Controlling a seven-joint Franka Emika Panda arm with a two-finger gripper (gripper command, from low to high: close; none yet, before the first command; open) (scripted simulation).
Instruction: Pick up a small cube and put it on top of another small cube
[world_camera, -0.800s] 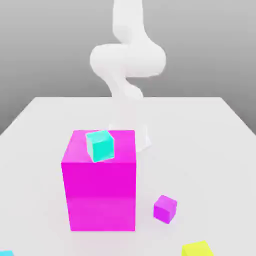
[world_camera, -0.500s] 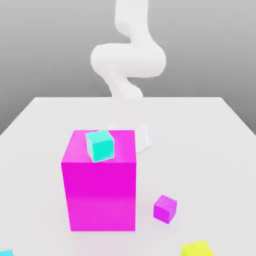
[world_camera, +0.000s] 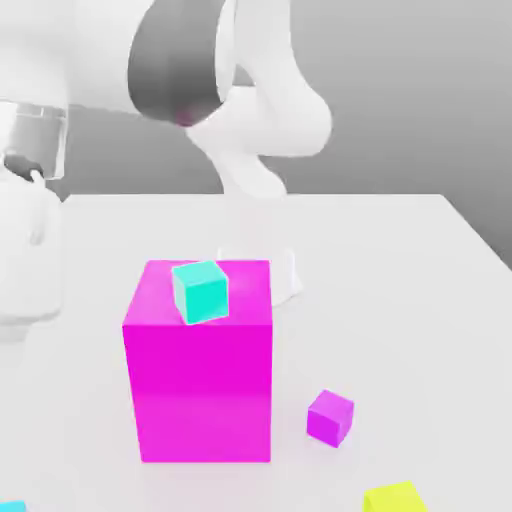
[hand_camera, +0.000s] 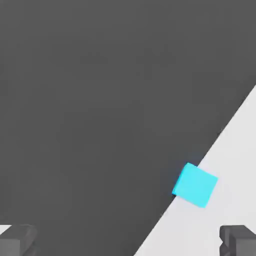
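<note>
Ext. view: big magenta block (world_camera: 200, 390), turquoise cube (world_camera: 201, 293) on top, obstructs approx. 7 o'clock; sm. purple cube (world_camera: 330, 418) & yellow cube (world_camera: 395, 499) obstruct 5 o'clock. Open tabletop (world_camera: 400, 270) at 3 o'clock, passable.

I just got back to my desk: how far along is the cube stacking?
Nothing is stacked on the turquoise cube yet. The open gripper holds nothing. The sky-blue cube lies at the table's edge. Grasping it and setting it on the turquoise cube remain.
</note>
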